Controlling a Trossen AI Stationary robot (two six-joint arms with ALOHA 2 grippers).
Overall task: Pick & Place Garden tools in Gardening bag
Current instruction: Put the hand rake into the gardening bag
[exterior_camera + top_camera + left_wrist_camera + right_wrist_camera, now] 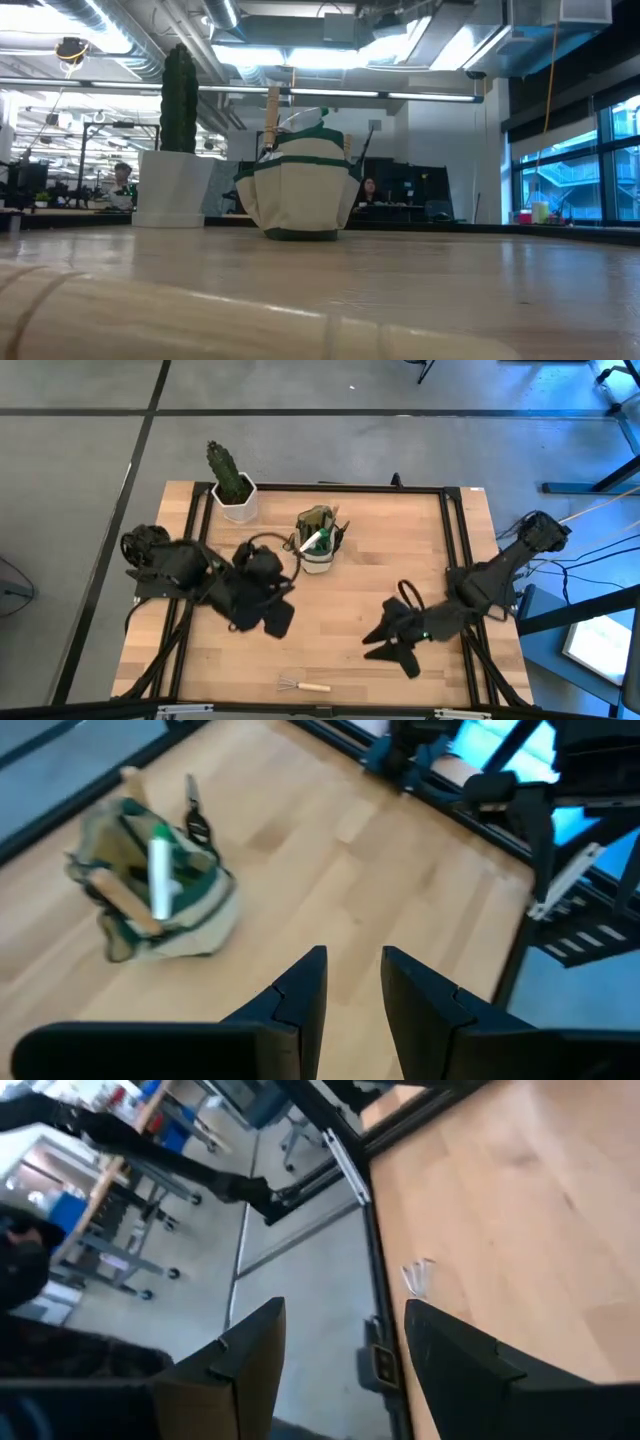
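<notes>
The cream-and-green gardening bag [318, 542] stands on its base at the table's far middle. A wooden handle [273, 115], a green-and-white item [160, 875] and dark shears [195, 815] stick out of its top. A small wire rake [302, 684] lies flat near the front edge; its tines [418, 1277] show in the right wrist view. My left gripper [353, 985] hovers open over bare wood, left of and nearer than the bag [160, 895], with nothing between its fingers. My right gripper [345, 1350] hangs open above the table's right half, holding nothing.
A cactus in a white hexagonal pot [232, 480] stands at the far left, beside the bag. Black rails [455, 550] run along the table's sides. Bare wood lies between the two grippers. People sit at desks in the room beyond the table.
</notes>
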